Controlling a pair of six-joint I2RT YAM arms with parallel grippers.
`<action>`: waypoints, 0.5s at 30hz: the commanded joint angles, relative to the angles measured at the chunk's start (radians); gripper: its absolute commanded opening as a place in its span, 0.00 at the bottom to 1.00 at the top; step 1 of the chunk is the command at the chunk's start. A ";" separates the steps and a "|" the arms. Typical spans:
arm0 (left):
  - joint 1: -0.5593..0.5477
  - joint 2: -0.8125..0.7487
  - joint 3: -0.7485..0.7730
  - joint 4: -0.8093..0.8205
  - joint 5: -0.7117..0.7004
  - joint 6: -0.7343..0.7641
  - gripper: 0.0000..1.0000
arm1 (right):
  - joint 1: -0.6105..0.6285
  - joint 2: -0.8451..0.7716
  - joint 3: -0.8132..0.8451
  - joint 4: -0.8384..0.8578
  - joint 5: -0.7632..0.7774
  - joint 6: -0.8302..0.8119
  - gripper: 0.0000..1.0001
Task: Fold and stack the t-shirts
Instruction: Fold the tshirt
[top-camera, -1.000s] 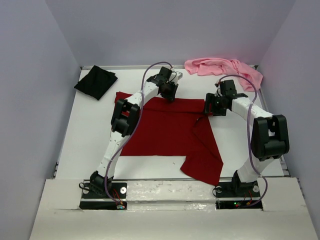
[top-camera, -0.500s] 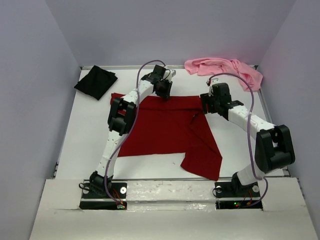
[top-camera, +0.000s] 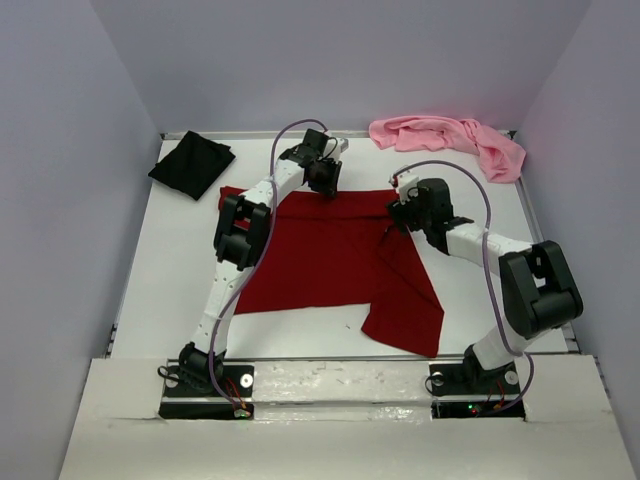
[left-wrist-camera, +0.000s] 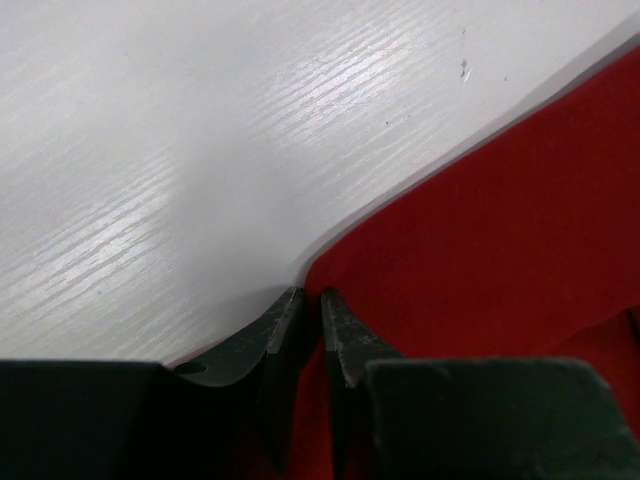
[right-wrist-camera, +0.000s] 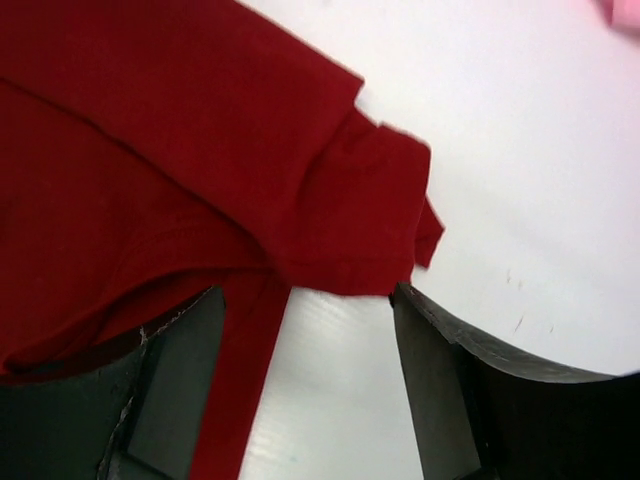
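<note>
At far edge | dark red t-shirt (top-camera: 320, 255) pinched in left claw (left-wrist-camera: 311, 300)

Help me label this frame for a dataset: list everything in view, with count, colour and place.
dark red t-shirt: 1, dark red, spread flat mid-table, far side folded over toward the near edge
black t-shirt: 1, black, bunched at the far left corner
light pink t-shirt: 1, light pink, crumpled at the far right corner
table: 1, white, under everything
walls: pale lavender, on the left, far and right sides
arms: 2, white and black, bases at the near edge, both reaching to the red shirt's far edge
left gripper: 1, dark, pinched on the red shirt's far edge
right gripper: 1, dark, open, straddling the red shirt's far right sleeve
</note>
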 joint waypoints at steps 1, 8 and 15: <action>0.007 -0.004 -0.043 -0.083 -0.020 0.009 0.28 | 0.007 0.028 0.064 0.158 -0.065 -0.133 0.72; 0.007 -0.011 -0.053 -0.080 -0.017 0.015 0.28 | 0.007 0.076 0.050 0.256 -0.121 -0.222 0.70; 0.008 -0.011 -0.045 -0.080 -0.011 0.015 0.29 | -0.002 0.068 0.043 0.219 -0.130 -0.210 0.65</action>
